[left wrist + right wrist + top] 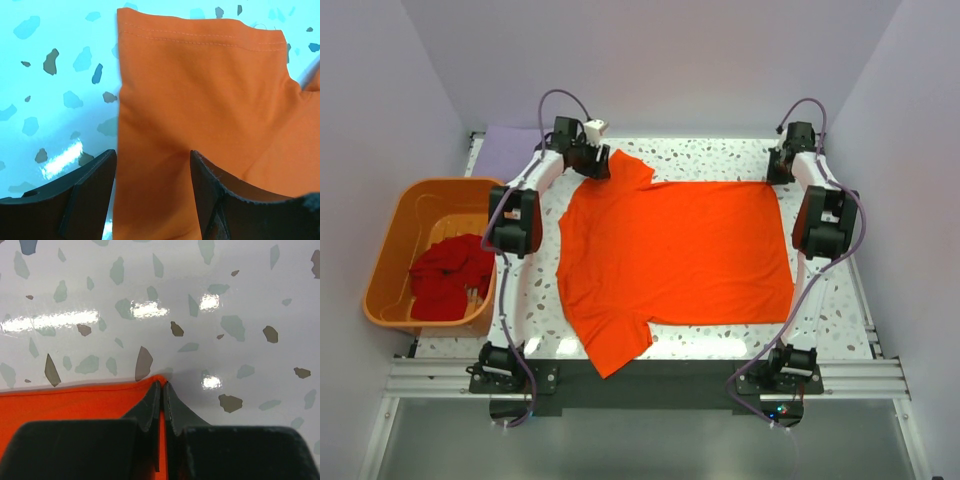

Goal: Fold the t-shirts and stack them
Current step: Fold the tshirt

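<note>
A bright orange t-shirt (670, 255) of plain soft cloth lies spread flat across the middle of the white, speckled counter (710, 150), turned sideways: its neck and both short sleeves point left and its straight hem runs down the right side. The body is smooth, with only faint creases. One sleeve sticks out toward the far left corner and the other toward the near edge, where its tip reaches the counter's front. The left hand (592, 160) sits at the far sleeve with its black fingers spread apart. In the left wrist view this hand (152, 160) straddles the sleeve's long side edge, one finger over bare counter and the other over orange cloth, and the stitched cuff runs across beyond them. I cannot tell whether the fingers touch the fabric. The right hand (780, 165) is at the far right corner of the hem. In the right wrist view this hand (162, 387) has its fingers pressed together, with the shirt's corner pinched between them and the cloth edge drawn up slightly at the tips. Left of the counter, a rigid orange plastic tub (390, 250) holds a crumpled darker red t-shirt (450, 275). A flat pale lavender cloth (508, 150) rests at the counter's far left corner.
</note>
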Motion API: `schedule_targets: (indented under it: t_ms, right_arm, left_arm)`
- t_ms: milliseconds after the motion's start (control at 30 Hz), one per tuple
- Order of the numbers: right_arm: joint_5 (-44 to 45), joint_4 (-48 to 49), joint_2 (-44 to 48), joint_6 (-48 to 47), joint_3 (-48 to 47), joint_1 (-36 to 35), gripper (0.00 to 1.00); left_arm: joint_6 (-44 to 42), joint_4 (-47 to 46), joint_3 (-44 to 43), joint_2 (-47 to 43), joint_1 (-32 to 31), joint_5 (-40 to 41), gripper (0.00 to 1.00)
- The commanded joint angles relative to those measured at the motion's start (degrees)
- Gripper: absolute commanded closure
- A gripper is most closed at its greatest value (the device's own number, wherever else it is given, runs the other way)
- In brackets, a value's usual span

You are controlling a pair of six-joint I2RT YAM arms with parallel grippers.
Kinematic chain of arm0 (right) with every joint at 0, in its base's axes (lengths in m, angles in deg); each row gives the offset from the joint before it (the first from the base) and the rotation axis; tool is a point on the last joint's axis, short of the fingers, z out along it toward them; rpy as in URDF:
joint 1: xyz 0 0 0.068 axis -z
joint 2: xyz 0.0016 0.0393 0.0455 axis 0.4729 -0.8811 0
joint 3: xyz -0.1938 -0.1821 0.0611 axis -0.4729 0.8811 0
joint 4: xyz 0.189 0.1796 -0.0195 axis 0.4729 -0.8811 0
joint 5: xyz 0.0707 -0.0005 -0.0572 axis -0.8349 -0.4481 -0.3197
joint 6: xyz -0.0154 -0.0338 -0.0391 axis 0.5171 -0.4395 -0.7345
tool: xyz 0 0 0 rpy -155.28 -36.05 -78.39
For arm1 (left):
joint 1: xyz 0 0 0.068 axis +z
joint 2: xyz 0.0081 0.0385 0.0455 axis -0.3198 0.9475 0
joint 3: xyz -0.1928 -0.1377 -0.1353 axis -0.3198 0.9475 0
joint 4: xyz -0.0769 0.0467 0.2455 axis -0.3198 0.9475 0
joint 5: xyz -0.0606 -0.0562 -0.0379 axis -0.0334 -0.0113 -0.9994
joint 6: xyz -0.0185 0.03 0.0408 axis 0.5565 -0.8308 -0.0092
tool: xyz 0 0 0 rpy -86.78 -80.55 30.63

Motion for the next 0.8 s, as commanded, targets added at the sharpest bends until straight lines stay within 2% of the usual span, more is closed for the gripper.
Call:
schedule_targets:
  t_ms: [0, 367, 767]
  right_arm:
    - [-1.5, -1.4, 0.9, -2.1, 0.0, 0.0, 1.0]
    - [-1.2, -2.0, 1.2, -2.6, -0.8, 0.0, 1.0]
    - [-1.4, -3.3, 0.8, -3.5, -3.1, -0.1, 1.0]
  left_arm:
    - [1.3, -7.0, -3.7, 2.2, 0.6, 0.0, 0.35]
    - [5.0, -8.7, -12.1, 9.1, -0.5, -1.5, 0.35]
    - [6.1, -6.5, -11.0, 11.0, -2.6, 2.1, 0.58]
